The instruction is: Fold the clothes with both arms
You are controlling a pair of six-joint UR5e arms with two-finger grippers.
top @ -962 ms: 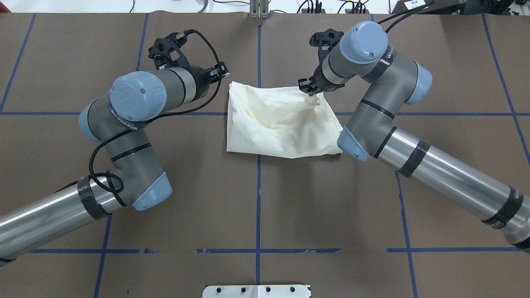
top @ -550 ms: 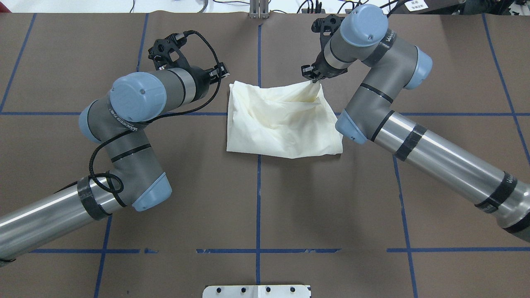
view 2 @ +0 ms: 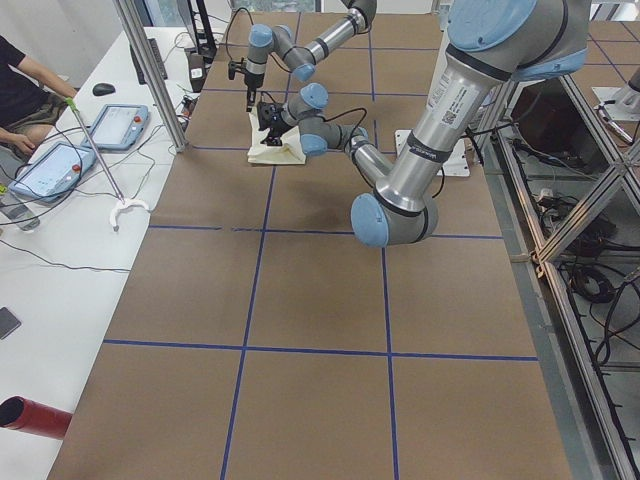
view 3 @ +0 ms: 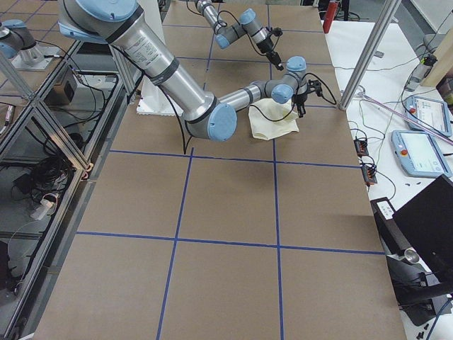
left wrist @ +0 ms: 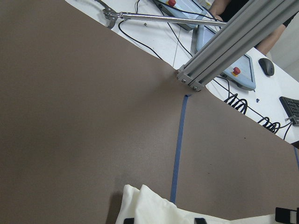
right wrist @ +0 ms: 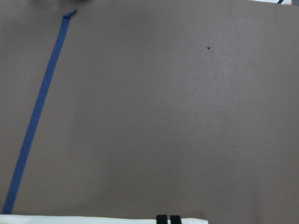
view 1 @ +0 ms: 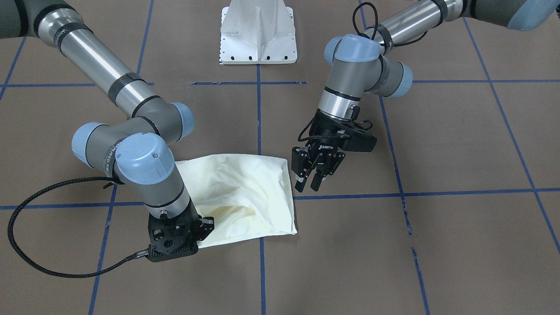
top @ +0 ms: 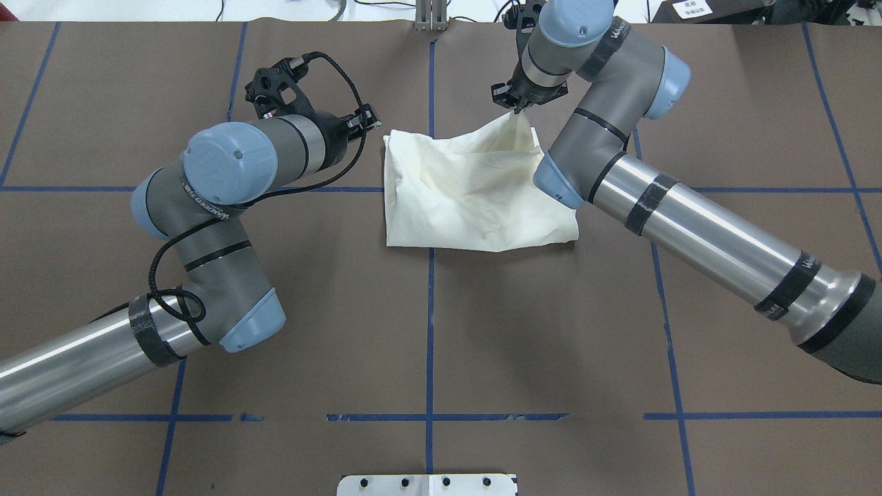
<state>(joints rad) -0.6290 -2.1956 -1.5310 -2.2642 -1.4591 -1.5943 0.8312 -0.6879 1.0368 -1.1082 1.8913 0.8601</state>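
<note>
The clothes are one cream shirt (top: 468,193), lying crumpled and partly folded, plain side up, at the middle of the table's far half. My right gripper (top: 515,107) is shut on its far right corner and holds that corner raised and stretched toward the far edge. In the right wrist view the two fingertips (right wrist: 161,218) sit together on the cloth edge (right wrist: 93,219). My left gripper (view 1: 309,183) hangs open just off the shirt's (view 1: 245,192) far left corner, touching nothing. The left wrist view shows that corner (left wrist: 159,210) between the spread fingertips.
Brown table cover crossed by blue tape lines (top: 430,310). The white pedestal base (view 1: 258,39) stands at the robot's side. An aluminium post (left wrist: 224,42) rises at the far edge. Beyond it a desk holds tablets (view 2: 115,125) and cables, and a person (view 2: 20,85) sits there.
My right gripper moved toward the far table edge with the shirt corner in it, pulling that corner up and out. The shirt slid slightly right. The left arm stayed still.
</note>
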